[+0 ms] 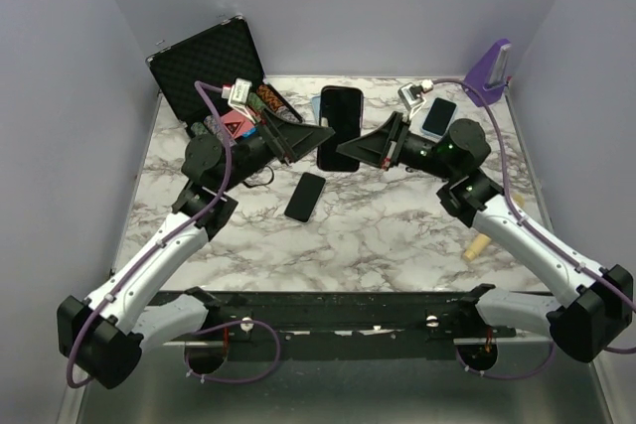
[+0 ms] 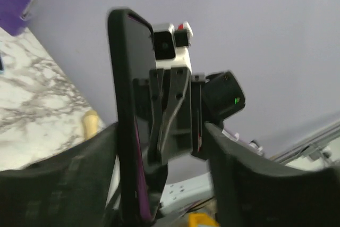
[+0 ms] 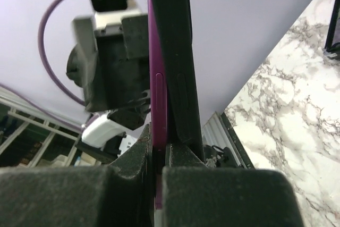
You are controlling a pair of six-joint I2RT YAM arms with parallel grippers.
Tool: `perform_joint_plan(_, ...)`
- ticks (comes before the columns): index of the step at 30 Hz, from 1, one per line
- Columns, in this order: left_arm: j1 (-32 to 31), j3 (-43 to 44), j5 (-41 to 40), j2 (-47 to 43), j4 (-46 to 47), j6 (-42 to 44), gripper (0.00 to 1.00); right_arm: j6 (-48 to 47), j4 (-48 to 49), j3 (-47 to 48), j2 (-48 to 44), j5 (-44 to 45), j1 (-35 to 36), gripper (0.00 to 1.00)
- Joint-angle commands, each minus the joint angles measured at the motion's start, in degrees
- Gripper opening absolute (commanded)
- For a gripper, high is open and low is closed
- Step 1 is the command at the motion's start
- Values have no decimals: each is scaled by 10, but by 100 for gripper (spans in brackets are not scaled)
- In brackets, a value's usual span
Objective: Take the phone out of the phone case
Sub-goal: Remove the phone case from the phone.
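The phone (image 1: 339, 124) in its black phone case is held up in the air between my two arms over the middle of the table. My right gripper (image 1: 350, 152) grips its lower right side. In the right wrist view my right gripper (image 3: 158, 159) is shut on the purple phone edge (image 3: 158, 104), and the black case (image 3: 178, 62) stands just outside the right-hand finger. My left gripper (image 1: 318, 135) is at the phone's left side. In the left wrist view my left gripper (image 2: 159, 150) is open, and the cased phone (image 2: 127, 120) stands edge-on close to its left finger (image 2: 64, 184).
A second dark phone (image 1: 305, 196) lies flat on the marble table (image 1: 378, 235). An open foam-lined box (image 1: 211, 65) with small items stands back left. A purple stand (image 1: 491, 70) and a blue-edged phone (image 1: 439, 117) are back right. A wooden piece (image 1: 477, 246) lies at right.
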Motion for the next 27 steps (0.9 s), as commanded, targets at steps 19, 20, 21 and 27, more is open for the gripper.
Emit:
perform_joint_plan(19, -4, -25, 64, -46, -99, 188, 81, 178, 207, -52, -12, -84, -89, 1)
perform_joint_plan(20, -7, -18, 67, -36, -96, 183, 78, 182, 214, -54, -12, -85, -89, 1)
perform_joint_plan(21, -9, -14, 68, -31, -93, 180, 75, 184, 217, -55, -12, -86, -89, 1)
perform_joint_plan(27, -16, 2, 65, -7, -92, 170, 59, 186, 221, -56, -13, -86, -89, 1)
